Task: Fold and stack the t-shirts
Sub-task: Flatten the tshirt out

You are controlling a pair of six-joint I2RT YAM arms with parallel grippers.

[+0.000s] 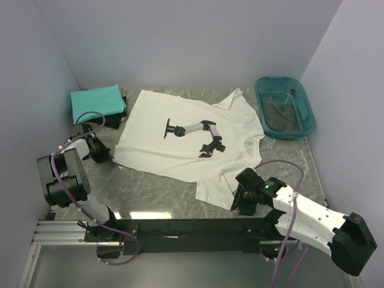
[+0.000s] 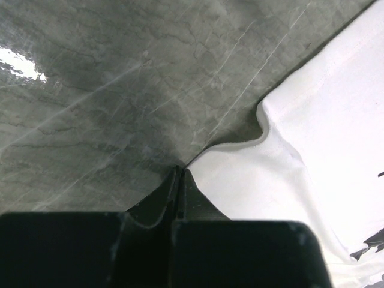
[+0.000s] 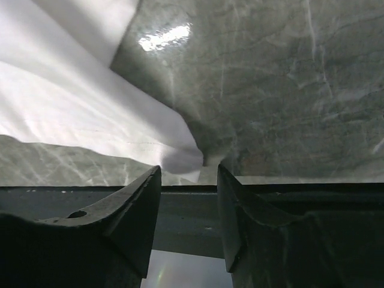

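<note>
At the far left of the grey marbled surface, against the back wall, a folded plain teal cloth t-shirt lies on top of a folded black cloth t-shirt. Only the top view shows this pile.

Just in front of the pile, the left pincer is low, beside the left hem corner of the white short-sleeved cloth t-shirt with a black-and-grey robot-arm print, which is spread flat in the middle of the surface. The left wrist view adds a detail: the two fingers of this pincer are pressed fully together, and their tip meets the shirt's hem edge. I cannot tell if any cloth is caught between them.

To the right, the right pincer is at the shirt's near right corner. In the right wrist view its jaws are apart with nothing between them, and the white corner lies just ahead of the gap.

Farther right, a translucent teal plastic tub stands near the back corner, apart from the shirt's sleeve.
</note>
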